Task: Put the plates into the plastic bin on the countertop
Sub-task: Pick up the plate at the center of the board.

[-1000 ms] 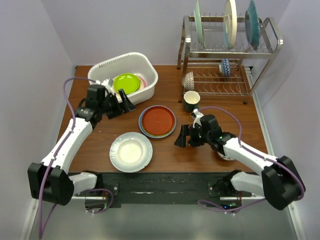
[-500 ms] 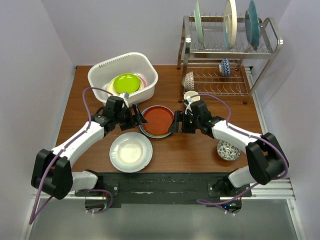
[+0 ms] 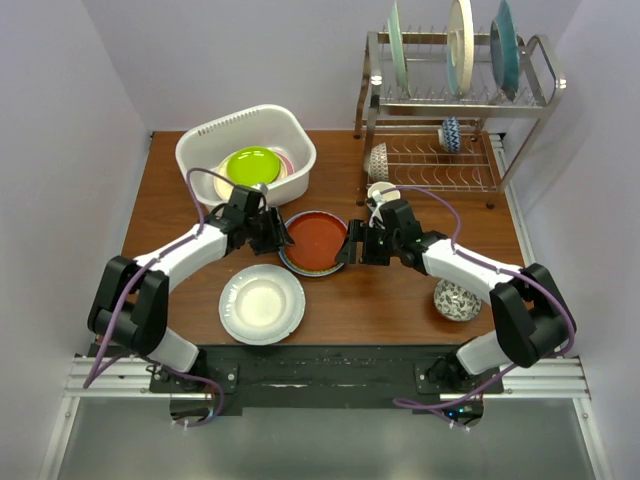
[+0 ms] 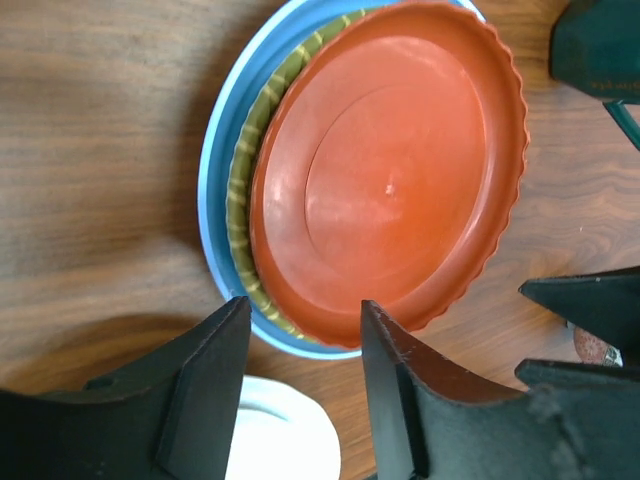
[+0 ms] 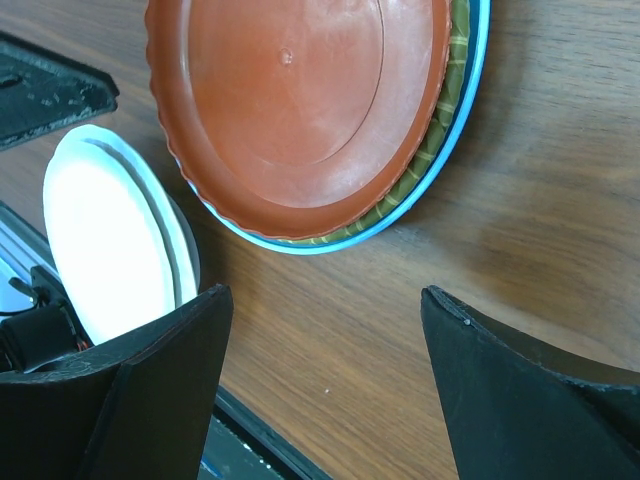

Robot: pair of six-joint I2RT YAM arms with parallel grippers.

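**both grippers flank the plate stack, jaws open**

the dark reddish-brown wooden countertop (image 3: 165, 205) carries everything. at its far right stands a two-tier steel wire dish rack (image 3: 428, 165), with three round plates upright in the top tier: pale green (image 3: 395, 45), cream (image 3: 460, 42) and teal (image 3: 504, 50). at the far left sits the white rectangular plastic bin (image 3: 222, 126); a lime round plate (image 3: 252, 165) lies on top inside it, with a pink plate's edge (image 3: 288, 160) showing beside it.

the left gripper (image 3: 276, 232) and right gripper (image 3: 349, 250) face each other across a stack of plates at the middle of the countertop, outside the bin. the top one is a red-brown round plate with a scalloped rim (image 3: 316, 240); it sits off-centre on a yellow patterned plate (image 4: 240, 205), which rests on a light blue plate (image 4: 212, 165). the left fingers stand apart, and the near edge of the stack shows in the gap between them; whether they touch it i cannot tell. the right fingers are spread wide with only bare wood between them, close to the stack's rim but clear of it.

a white round plate (image 3: 262, 302) lies nearer the arm bases, left of centre. small patterned bowls sit on the rack's lower shelf (image 3: 379, 160) (image 3: 451, 133) and beside the right arm (image 3: 458, 300). a dark mug (image 3: 379, 193) is partly hidden behind the right wrist.
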